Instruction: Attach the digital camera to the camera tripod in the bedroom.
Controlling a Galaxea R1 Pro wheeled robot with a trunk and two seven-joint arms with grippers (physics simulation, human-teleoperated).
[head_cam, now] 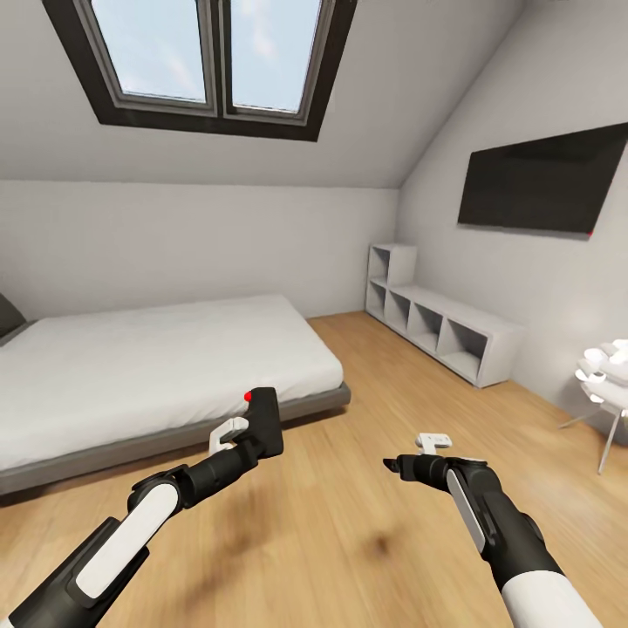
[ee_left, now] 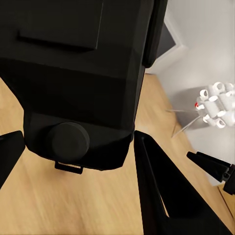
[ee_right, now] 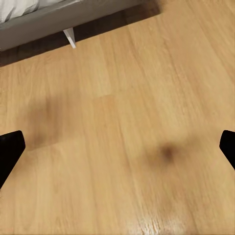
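Note:
My left gripper (head_cam: 255,438) is shut on the digital camera (head_cam: 265,420), a small black body with a red spot on its top, held above the wood floor in front of the bed. In the left wrist view the camera (ee_left: 78,73) sits between the two dark fingers (ee_left: 161,191), its round lens end facing the view. My right gripper (head_cam: 394,465) hovers over the floor to the right of the camera, open with nothing between its fingertips (ee_right: 10,152). The camera tripod is out of view.
A low grey-framed bed (head_cam: 131,366) with a white mattress stands at the left. A white cubby shelf (head_cam: 436,323) lines the right wall under a black screen (head_cam: 545,179). A white piece on thin metal legs (head_cam: 606,384) stands at the far right. Light wood floor (head_cam: 349,541) stretches ahead.

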